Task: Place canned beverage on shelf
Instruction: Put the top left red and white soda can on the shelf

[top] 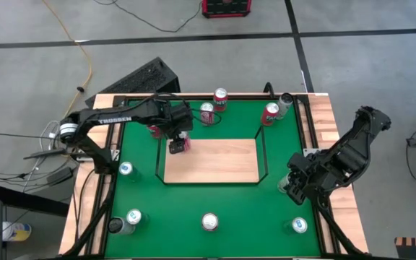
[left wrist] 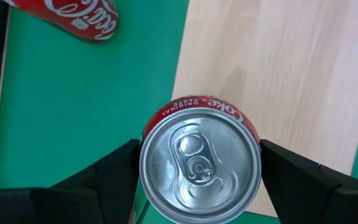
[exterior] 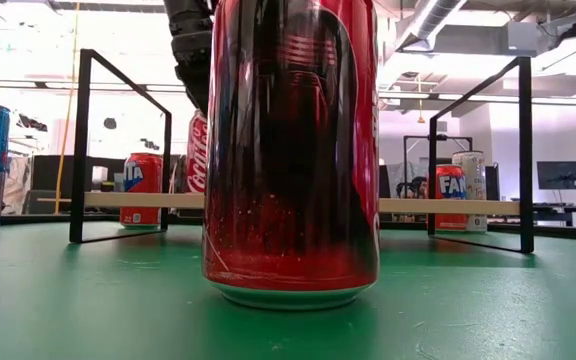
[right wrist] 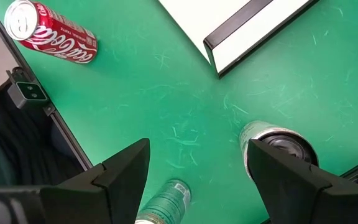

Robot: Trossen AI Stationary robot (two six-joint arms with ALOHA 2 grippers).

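Observation:
A red Coke can [left wrist: 199, 163] stands upright between the fingers of my left gripper [top: 179, 139], at the far left corner of the light-wood shelf [top: 215, 162]. The shelf has black wire rails [top: 264, 155] at its short ends. My left gripper is shut on the can. In the low view the can [exterior: 196, 150] shows behind a large red can [exterior: 290, 150] that stands on the green table. My right gripper [top: 292, 186] is open and empty above the green table, off the shelf's right end. My left gripper pinches the Coke can's side wall just under the rim [left wrist: 146, 155] between its two fingers, one on each side. The fingers [left wrist: 114, 177] come from above, pointing down. The can is upright over the board's left edge. Whether its base rests on the board I cannot tell.
Several cans stand around the shelf: red ones at the far edge [top: 220, 97] [top: 270, 113], silver-topped ones along the near edge [top: 209, 222] [top: 299, 226] [top: 133, 217] and at the left [top: 126, 168]. A silver can [right wrist: 278, 146] stands beside my right gripper's finger.

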